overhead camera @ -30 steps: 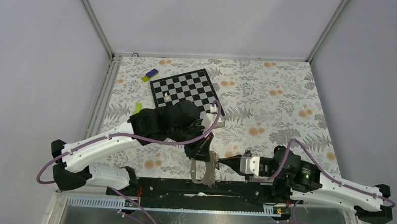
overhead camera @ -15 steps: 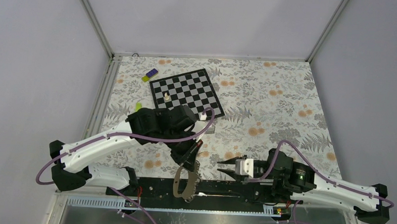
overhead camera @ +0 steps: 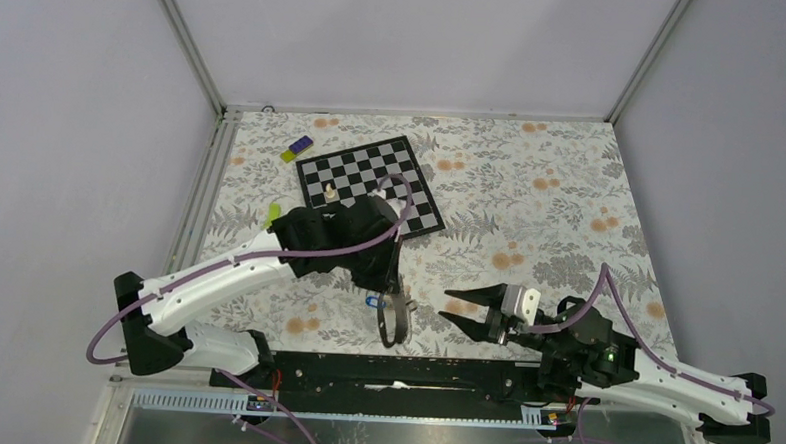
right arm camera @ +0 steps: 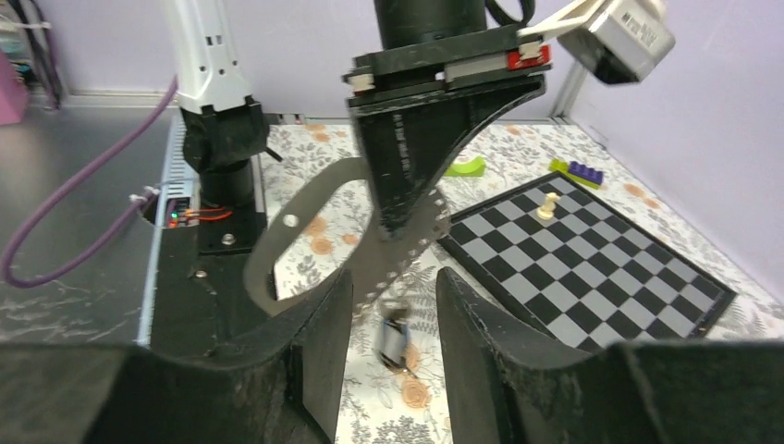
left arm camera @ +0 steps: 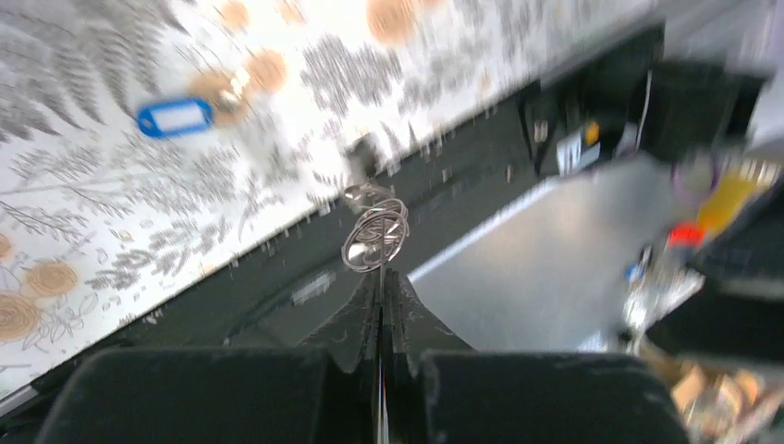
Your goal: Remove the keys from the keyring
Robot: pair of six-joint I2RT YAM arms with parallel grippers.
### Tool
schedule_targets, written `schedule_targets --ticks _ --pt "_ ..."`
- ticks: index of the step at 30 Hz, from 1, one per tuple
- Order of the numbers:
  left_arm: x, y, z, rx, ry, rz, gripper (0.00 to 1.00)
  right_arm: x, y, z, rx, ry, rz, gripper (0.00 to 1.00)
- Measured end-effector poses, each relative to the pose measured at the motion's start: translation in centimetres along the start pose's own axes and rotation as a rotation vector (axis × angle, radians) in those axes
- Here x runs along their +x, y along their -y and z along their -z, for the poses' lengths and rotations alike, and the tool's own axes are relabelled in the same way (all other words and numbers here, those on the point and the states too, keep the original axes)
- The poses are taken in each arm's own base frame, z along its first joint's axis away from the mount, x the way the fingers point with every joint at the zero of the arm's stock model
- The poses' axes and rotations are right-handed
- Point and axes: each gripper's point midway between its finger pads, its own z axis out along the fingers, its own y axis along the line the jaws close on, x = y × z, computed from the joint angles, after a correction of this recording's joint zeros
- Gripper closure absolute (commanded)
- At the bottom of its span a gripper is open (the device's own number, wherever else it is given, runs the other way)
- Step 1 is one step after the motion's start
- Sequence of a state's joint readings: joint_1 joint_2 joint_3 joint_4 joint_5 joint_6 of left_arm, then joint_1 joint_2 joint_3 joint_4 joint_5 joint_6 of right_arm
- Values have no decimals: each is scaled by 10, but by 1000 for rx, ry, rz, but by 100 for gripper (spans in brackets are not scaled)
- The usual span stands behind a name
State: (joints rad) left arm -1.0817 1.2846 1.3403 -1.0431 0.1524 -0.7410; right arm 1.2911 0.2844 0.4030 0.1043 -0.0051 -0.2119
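My left gripper (overhead camera: 391,292) is shut on a flat grey metal piece (overhead camera: 394,327) with a toothed edge and an oval hole. It hangs over the cloth near the front rail. In the left wrist view a small coil of thin wire loops, the keyring (left arm camera: 374,240), sits right at my shut left gripper (left arm camera: 381,276). The blue tag (overhead camera: 374,301) with its white label lies on the cloth, apart from the coil (left arm camera: 176,117). My right gripper (overhead camera: 445,304) is open and empty to its right. Its wrist view shows the grey piece (right arm camera: 407,250) and the tag (right arm camera: 394,339). I cannot make out separate keys.
A chessboard (overhead camera: 371,186) with a white chess piece (overhead camera: 328,191) lies behind the left arm. A purple and yellow block (overhead camera: 296,150) and a green piece (overhead camera: 272,214) lie at the left. The black base rail (overhead camera: 412,373) runs along the near edge.
My right gripper has opened to the right of the grey piece. My left gripper swung the piece towards the rail and back. The blue tag now lies on the cloth.
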Motion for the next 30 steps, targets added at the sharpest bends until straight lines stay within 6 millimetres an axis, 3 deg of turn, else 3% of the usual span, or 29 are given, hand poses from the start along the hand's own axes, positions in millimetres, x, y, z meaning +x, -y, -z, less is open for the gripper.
schedule_targets --ticks 7,11,16,23,30 --pt "-85 -35 6 -86 362 295 100 5 13 -6 41 -30 148 48" --pt "-114 -55 25 -36 558 523 100 13 18 -14 29 -73 276 30" --pt "-137 -68 45 33 679 754 100 18 23 -27 12 -104 447 24" --pt "-144 -68 46 73 683 879 100 1 39 -52 87 -34 622 23" --pt "-148 -57 48 139 673 918 100 25 45 -74 102 -103 688 26"
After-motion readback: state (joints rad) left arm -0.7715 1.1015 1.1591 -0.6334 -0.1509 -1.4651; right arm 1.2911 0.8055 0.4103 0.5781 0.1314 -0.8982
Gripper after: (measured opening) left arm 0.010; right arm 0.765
